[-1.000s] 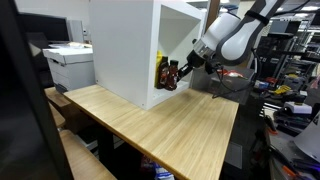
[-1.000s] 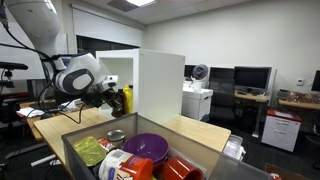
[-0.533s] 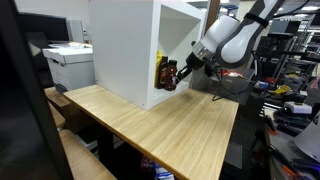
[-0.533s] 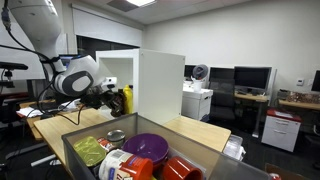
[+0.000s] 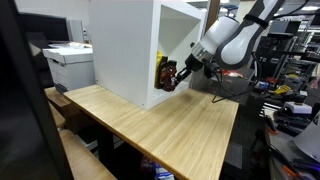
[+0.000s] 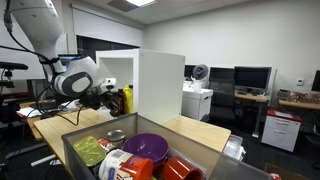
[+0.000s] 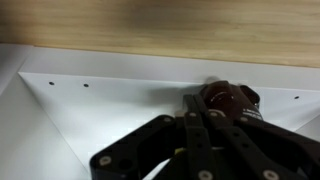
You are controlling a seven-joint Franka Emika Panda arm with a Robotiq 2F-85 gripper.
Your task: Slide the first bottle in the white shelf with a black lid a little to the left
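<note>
The white shelf (image 5: 122, 50) stands on a wooden table (image 5: 170, 130), open face toward the arm; it also shows in an exterior view (image 6: 160, 85). The first bottle (image 5: 170, 76), small, dark reddish-brown with the black lid, stands at the front of the shelf floor, next to a bottle with a yellow part (image 5: 161, 66). My gripper (image 5: 182, 70) is at the shelf opening, touching the dark bottle. In the wrist view the fingers (image 7: 193, 108) are closed together, with the bottle's dark top (image 7: 228, 100) just right of the tips on the white shelf floor (image 7: 100, 110).
A grey bin (image 6: 150, 150) with bowls and cans fills the foreground of an exterior view. A printer (image 5: 70, 62) stands behind the table. Desks, monitors and office clutter lie beyond. The yellow bottle (image 6: 125, 98) sits just inside the shelf.
</note>
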